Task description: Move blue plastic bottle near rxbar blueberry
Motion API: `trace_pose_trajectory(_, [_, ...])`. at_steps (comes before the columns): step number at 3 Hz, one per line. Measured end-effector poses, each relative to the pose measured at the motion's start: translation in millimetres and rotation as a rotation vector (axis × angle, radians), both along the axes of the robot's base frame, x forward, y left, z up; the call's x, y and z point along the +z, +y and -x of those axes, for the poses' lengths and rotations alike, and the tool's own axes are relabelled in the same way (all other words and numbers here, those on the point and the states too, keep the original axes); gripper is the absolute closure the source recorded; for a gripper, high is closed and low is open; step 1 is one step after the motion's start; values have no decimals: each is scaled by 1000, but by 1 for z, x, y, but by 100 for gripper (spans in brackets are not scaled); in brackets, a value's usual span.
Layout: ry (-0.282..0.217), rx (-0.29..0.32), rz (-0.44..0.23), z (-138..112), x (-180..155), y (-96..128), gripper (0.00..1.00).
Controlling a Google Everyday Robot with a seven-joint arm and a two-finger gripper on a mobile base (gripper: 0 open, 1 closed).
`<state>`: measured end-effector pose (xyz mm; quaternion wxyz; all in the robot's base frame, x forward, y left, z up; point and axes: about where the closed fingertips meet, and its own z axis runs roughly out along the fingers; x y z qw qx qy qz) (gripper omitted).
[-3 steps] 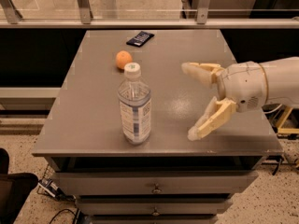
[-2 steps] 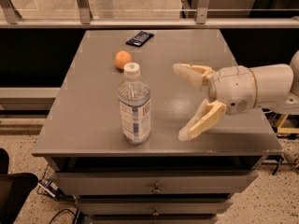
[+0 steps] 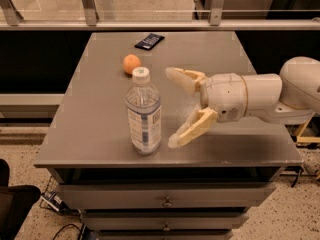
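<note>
The blue plastic bottle (image 3: 143,113) stands upright near the front edge of the grey table (image 3: 90,129), clear with a white cap and a white-and-blue label. The rxbar blueberry (image 3: 149,41) lies flat at the table's far edge, a dark bar. My gripper (image 3: 174,108) reaches in from the right, open wide, its two cream fingers just right of the bottle and not touching it. The upper finger (image 3: 181,78) is level with the bottle's cap, the lower one (image 3: 192,129) near its base.
A round orange fruit (image 3: 132,63) sits between the bottle and the bar. A metal railing (image 3: 150,24) runs behind the table. Drawers (image 3: 165,202) are below the front edge. A dark object (image 3: 15,199) sits on the floor at lower left.
My gripper has moved left toward the bottle, still open. The bottle, the orange and the bar have not moved.
</note>
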<state>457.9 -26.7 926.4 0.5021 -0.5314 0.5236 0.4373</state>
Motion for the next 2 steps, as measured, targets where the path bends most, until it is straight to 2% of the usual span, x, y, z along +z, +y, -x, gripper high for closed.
trace_pose_trajectory(1, [-21,23,-1,-2,3,14,0])
trace_pose_trajectory(2, [-40,52,33,1,10,28,20])
